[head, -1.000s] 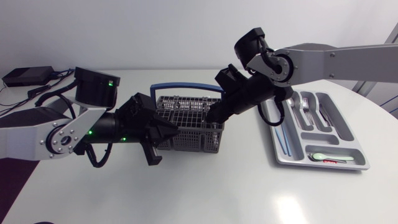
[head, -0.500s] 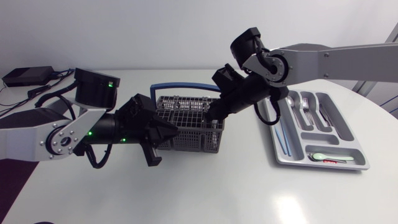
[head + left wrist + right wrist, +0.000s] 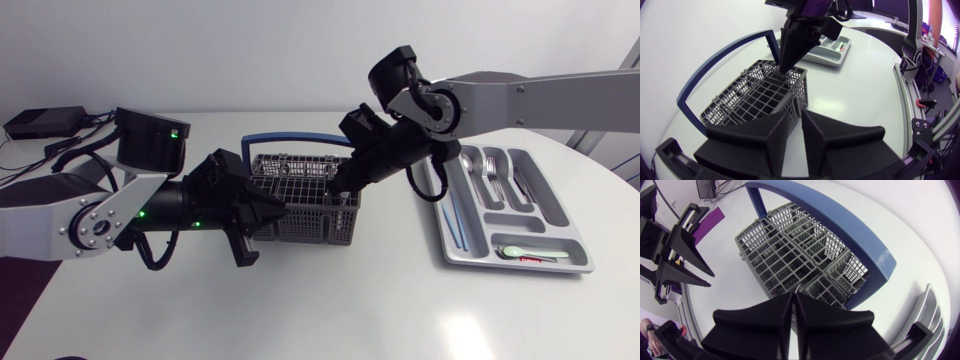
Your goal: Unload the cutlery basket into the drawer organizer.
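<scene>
Right end effector (image 3: 338, 187), fingers together, has edged further into the cutlery basket (image 3: 300, 200); nothing lifted yet. Left end effector (image 3: 272, 212) hovers clear of basket wall, grip indeterminate.

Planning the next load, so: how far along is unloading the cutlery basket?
Done: several pieces of cutlery lie in the drawer organizer. In hand: the right gripper, fingers together, dips into a corner cell of the cutlery basket; whether it holds a piece is unclear. The left gripper hovers clear of the basket's wall. Left: the cells in the right wrist view look empty, so probably little remains.
</scene>
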